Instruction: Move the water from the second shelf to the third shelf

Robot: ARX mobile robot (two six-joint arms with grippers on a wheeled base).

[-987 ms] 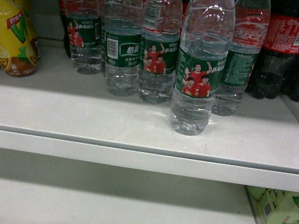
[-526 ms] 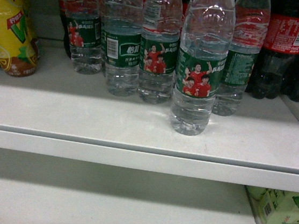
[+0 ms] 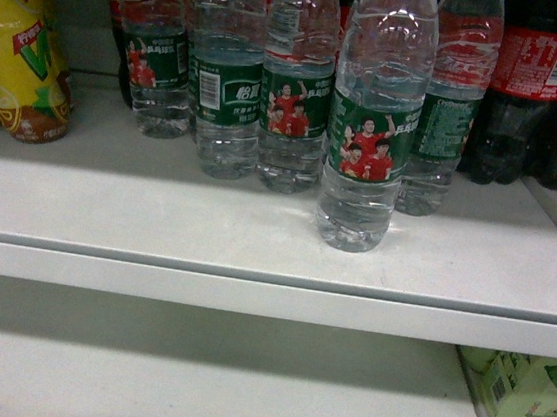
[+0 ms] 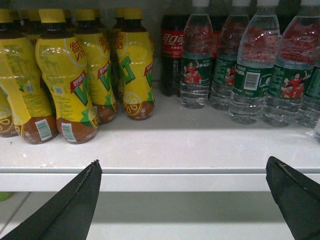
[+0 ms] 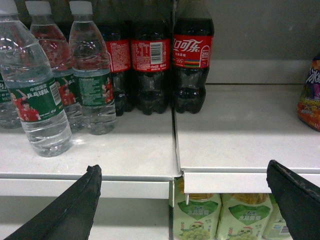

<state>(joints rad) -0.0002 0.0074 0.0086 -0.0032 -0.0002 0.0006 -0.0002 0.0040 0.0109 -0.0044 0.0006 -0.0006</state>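
Observation:
Several water bottles stand upright on the white shelf (image 3: 156, 225). One water bottle (image 3: 373, 129) stands alone in front of the row, nearer the shelf edge; it shows again at the left of the right wrist view (image 5: 37, 100). The row of water (image 4: 255, 75) fills the right of the left wrist view. My left gripper (image 4: 183, 165) hangs open in front of the shelf's front edge, with nothing between its fingers. My right gripper (image 5: 183, 169) is also open and empty, level with the shelf edge. Neither gripper shows in the head view.
Yellow tea bottles (image 4: 70, 80) stand at the shelf's left. Dark cola bottles (image 5: 192, 60) stand right of the water. Green grape drink packs (image 5: 200, 215) sit on the lower shelf (image 3: 189, 379) at the right. A seam (image 5: 175, 140) splits the shelf boards. A purple bag (image 5: 311, 95) lies far right.

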